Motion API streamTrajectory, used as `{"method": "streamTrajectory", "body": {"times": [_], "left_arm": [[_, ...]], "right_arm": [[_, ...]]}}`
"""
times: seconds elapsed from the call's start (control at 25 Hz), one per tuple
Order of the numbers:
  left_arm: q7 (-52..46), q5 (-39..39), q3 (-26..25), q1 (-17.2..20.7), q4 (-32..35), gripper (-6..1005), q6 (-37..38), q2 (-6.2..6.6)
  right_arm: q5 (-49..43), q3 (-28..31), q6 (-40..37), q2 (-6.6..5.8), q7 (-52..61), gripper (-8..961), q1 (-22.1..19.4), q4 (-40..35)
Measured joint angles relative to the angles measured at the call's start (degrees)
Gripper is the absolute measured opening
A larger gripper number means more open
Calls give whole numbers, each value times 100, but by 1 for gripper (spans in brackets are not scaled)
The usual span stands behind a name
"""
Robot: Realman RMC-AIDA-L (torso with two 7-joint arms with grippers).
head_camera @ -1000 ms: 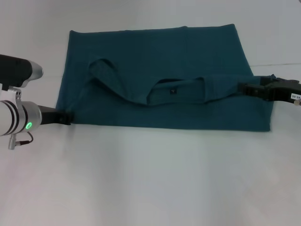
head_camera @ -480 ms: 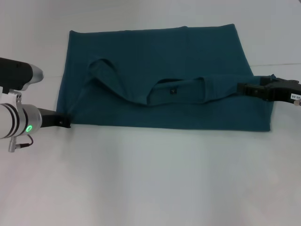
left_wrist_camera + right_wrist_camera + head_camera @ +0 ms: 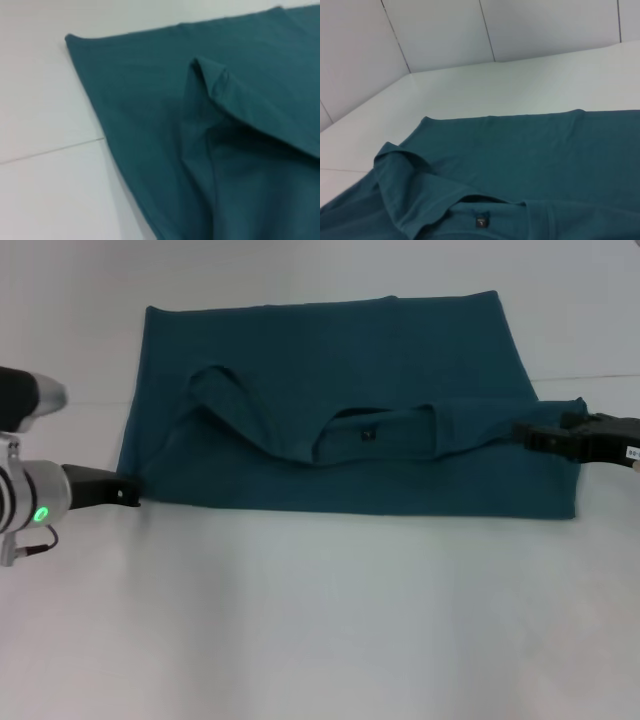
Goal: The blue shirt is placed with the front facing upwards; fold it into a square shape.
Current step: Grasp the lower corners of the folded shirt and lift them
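The blue shirt [image 3: 340, 410] is found flat on the desk [image 3: 320, 620], folded once into a wide band, squaring judged outstanding; left gripper [image 3: 128, 496] at its near-left corner, right gripper [image 3: 528, 436] at its right edge, whose closure cannot be told.

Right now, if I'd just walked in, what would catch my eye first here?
The blue shirt, folded into a wide band across the white table, with its collar and small neck tag lying on top near the middle. Then the two dark claws at its ends: the left claw at the near left corner, the right claw at the right edge.
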Motion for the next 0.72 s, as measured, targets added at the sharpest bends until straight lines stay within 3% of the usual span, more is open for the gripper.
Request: {"method": "streamTrajectory", "body": {"times": [0.16,0.4,0.72], "left_arm": [[-70,-1,-26,401,-645,25,392,-62],[-105,-15,-182,756,-1094,25,860,-129],[-67,-23,-246,1046,-1558,25,1281,-247]], "right_arm": [[-124,3,-10,0,8,925,-25,-12],[-527,56,-48,-2,284,924,-103,-180],[-1424,977,-876,-84,1043,922,1,-571]]}}
